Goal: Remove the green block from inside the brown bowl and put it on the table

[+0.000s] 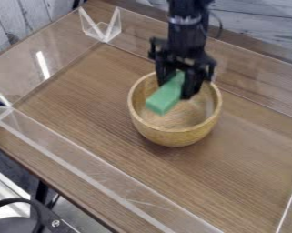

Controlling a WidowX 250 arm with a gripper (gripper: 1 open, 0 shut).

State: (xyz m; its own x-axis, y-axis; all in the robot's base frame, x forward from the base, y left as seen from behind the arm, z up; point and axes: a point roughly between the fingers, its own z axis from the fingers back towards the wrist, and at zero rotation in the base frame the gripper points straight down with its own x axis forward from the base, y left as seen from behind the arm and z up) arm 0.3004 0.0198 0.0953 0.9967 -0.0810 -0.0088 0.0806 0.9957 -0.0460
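A round tan wooden brown bowl (175, 127) sits near the middle of the wood-grain table (87, 100). In its opening hangs the green block (164, 97), a bright green bar tilted with its lower end pointing down-left. My black gripper (181, 84) points straight down and is shut on the block's upper end, one finger on each side. The block's low end is still inside the bowl, below the rim, and may be touching the inner wall. The bowl's pale inside shows nothing else in it.
Low clear acrylic walls (63, 153) edge the tabletop on all sides. A clear acrylic stand (102, 25) rests at the far left corner. Bare wood lies to the left of and in front of the bowl.
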